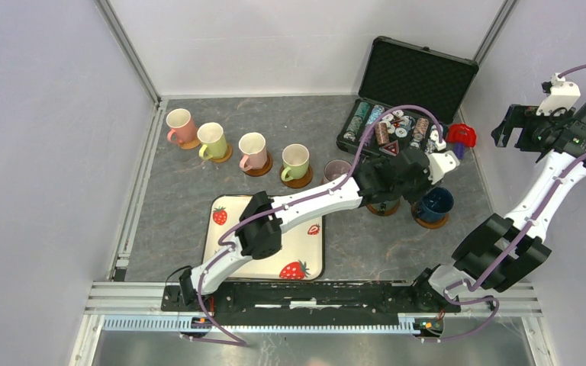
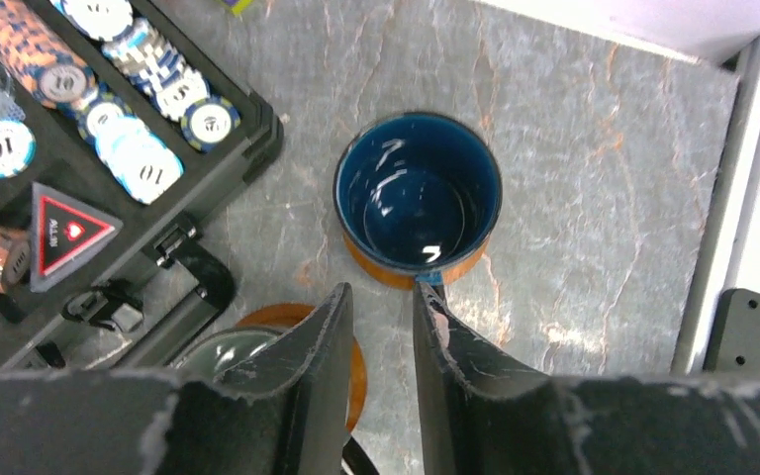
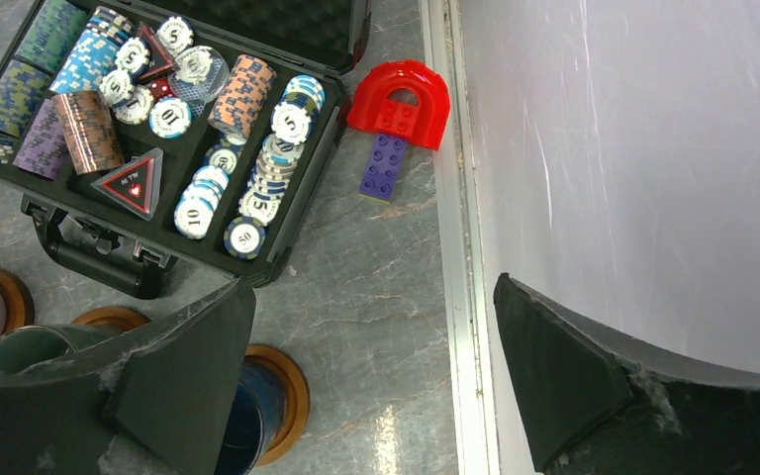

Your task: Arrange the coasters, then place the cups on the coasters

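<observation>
Seven cups stand on round brown coasters in a bent row across the table. From the left they are pink (image 1: 181, 126), light green, pink (image 1: 252, 151), light green and mauve (image 1: 336, 169). The dark grey-green cup (image 2: 218, 351) on an orange-brown coaster (image 2: 358, 368) is mostly hidden under my left gripper (image 2: 383, 289). The dark blue cup (image 2: 418, 193) on its coaster (image 2: 396, 275) sits just past the fingertips. The left jaws stand narrowly apart with nothing between them. My right gripper (image 3: 371, 285) hangs wide open by the right wall.
An open black case of poker chips (image 1: 397, 122) lies behind the blue cup. A red and purple toy brick (image 3: 401, 99) sits beside it. The strawberry-print tray (image 1: 305, 248) lies under the left arm. Walls close off the left, back and right sides.
</observation>
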You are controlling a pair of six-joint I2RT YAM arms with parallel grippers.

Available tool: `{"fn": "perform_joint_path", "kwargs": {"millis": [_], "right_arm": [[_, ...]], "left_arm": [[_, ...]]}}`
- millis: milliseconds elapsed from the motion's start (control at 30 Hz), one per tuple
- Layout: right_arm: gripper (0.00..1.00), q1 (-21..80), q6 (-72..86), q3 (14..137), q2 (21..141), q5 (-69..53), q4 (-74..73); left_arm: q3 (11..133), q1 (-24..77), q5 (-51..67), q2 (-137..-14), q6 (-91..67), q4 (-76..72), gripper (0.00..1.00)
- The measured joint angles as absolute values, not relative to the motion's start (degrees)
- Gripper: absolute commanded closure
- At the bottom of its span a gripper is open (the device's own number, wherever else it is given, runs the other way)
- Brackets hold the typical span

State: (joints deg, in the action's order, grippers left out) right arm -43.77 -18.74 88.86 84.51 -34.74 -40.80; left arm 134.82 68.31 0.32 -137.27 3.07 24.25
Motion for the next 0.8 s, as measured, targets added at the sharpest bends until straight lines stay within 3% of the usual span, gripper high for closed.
{"fn": "perform_joint_path", "kwargs": {"millis": [800], "right_arm": [[0.02,-43.8,-18.5,88.9,84.5,-34.7,-40.8]], "left_arm": [[133.5,68.8,-0.1,-140.0,7.6,31.3,0.8]]}}
